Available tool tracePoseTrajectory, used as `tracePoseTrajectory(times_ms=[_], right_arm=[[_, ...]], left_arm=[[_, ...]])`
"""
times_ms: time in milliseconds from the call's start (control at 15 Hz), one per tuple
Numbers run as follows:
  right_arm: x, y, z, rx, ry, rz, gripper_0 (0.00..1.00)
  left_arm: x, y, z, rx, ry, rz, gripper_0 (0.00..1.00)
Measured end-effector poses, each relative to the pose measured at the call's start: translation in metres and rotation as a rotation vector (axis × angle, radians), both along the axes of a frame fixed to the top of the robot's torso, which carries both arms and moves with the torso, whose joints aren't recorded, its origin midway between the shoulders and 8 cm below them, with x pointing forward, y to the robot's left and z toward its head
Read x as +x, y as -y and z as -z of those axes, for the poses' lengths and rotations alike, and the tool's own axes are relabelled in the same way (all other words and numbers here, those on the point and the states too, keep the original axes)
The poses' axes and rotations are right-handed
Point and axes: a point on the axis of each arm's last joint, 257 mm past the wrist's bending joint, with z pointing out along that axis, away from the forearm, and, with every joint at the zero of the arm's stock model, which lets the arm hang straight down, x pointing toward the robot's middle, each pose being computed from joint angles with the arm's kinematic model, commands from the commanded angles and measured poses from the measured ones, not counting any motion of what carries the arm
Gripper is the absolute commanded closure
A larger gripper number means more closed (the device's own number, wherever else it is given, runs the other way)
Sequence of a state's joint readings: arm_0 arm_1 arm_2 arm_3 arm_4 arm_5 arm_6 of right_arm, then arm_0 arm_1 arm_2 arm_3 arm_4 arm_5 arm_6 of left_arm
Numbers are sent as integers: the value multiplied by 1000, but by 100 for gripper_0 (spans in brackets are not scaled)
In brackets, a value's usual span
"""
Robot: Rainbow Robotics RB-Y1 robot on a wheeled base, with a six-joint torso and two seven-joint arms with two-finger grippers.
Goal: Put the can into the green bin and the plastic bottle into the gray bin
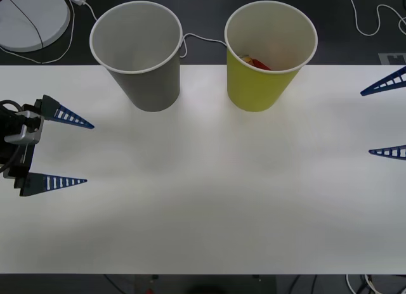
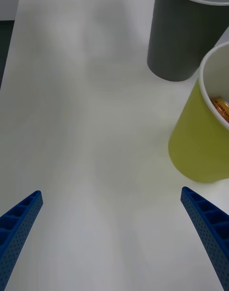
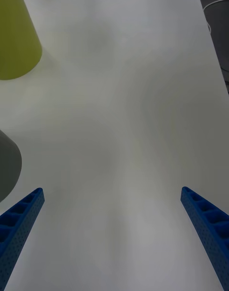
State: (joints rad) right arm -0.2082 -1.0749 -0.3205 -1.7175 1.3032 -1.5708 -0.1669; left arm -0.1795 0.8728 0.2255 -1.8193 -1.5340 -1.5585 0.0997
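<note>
1. Can [image 1: 257, 63] lies inside the green bin [image 1: 266, 85] — red body and gold end visible below the rim.
2. Gray bin [image 1: 149, 78] stands upright just beside the green bin, at the far side of the white bench [image 1: 203, 199].
3. Left gripper [image 1: 89, 153] over the bench's left edge, fingers apart, holding nothing.
4. Right gripper [image 1: 365, 121] at the right edge — fingers apart, holding nothing.
</note>
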Motion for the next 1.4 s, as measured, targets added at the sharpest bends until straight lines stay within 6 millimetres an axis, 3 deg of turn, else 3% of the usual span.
tracePoseTrajectory(times_ms=[600, 1400], right_arm=[[-14, 13, 55, 21, 0, -7, 0], [-26, 11, 96, 30, 38, 68, 0]], left_arm=[[0, 0, 0, 0, 0, 0, 0], [0, 0, 0, 0, 0, 0, 0]])
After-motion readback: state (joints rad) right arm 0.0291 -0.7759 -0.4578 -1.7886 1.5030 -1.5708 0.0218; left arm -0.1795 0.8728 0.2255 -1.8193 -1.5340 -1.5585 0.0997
